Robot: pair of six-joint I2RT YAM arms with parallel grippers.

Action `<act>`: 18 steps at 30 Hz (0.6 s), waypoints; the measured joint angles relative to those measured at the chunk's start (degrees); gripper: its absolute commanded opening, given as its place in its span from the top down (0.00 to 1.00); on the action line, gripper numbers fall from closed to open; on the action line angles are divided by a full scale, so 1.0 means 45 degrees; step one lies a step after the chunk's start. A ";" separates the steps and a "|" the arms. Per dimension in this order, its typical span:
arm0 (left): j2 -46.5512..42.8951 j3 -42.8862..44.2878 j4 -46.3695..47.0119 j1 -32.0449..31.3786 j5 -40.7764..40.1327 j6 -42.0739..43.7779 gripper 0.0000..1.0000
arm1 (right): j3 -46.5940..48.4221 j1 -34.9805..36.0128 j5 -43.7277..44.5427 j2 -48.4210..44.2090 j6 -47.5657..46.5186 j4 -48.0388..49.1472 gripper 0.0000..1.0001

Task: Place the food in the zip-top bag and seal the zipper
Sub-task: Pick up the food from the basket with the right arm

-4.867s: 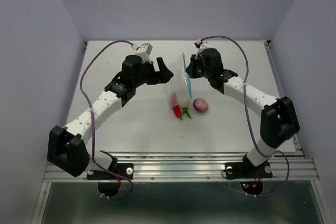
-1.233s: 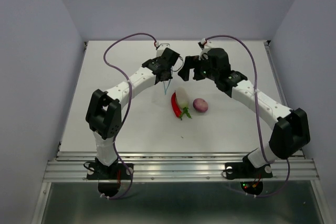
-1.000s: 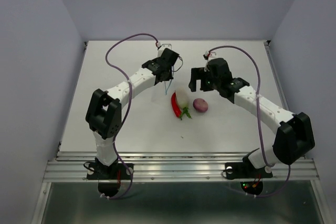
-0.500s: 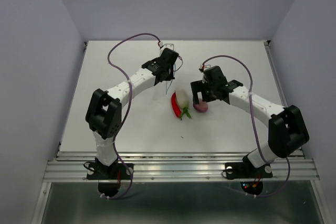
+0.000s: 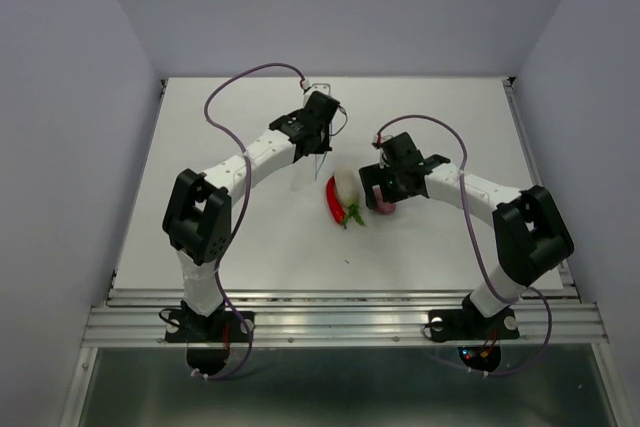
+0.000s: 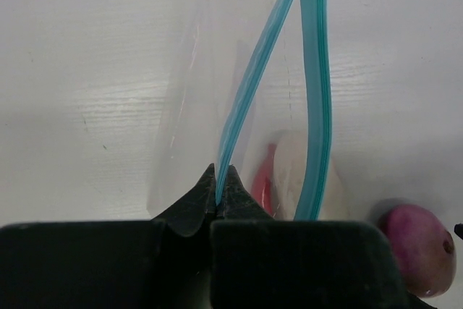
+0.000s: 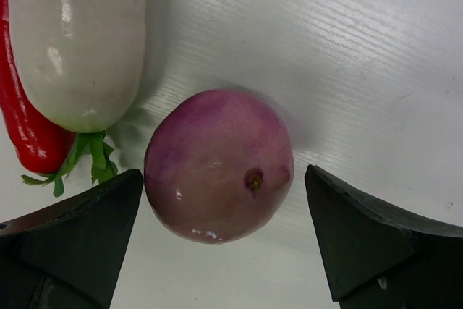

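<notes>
My left gripper is shut on one light-blue lip of the zipper and holds the clear zip-top bag up with its mouth parted. The other lip hangs free. The food lies on the table. A white vegetable with a green stem and a red chili lie side by side. The purplish-pink ball sits between the fingers of my open right gripper, and neither finger touches it. In the top view the right gripper is over the ball, right of the white vegetable.
The white table has a metal rail along its near edge and grey walls on three sides. Purple cables loop above both arms. Both arms reach toward the table's middle, close together.
The right gripper has left the bag's mouth and come down toward me, ending astride the purple ball. The left gripper has held the bag still over the last second.
</notes>
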 measured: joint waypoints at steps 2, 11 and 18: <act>0.0000 0.0000 -0.0073 0.0000 -0.0010 0.0000 1.00 | 0.0000 0.0005 0.0024 0.0112 -0.0005 0.0000 0.03; 0.0000 0.0000 -0.0253 0.0000 -0.0034 0.0000 1.00 | 0.0000 0.0010 0.0578 0.0151 0.0015 0.0015 0.12; 0.0000 0.0000 -0.0262 0.0000 -0.0024 0.0000 1.00 | 0.0000 0.0010 0.0641 0.0306 0.0078 0.0092 0.48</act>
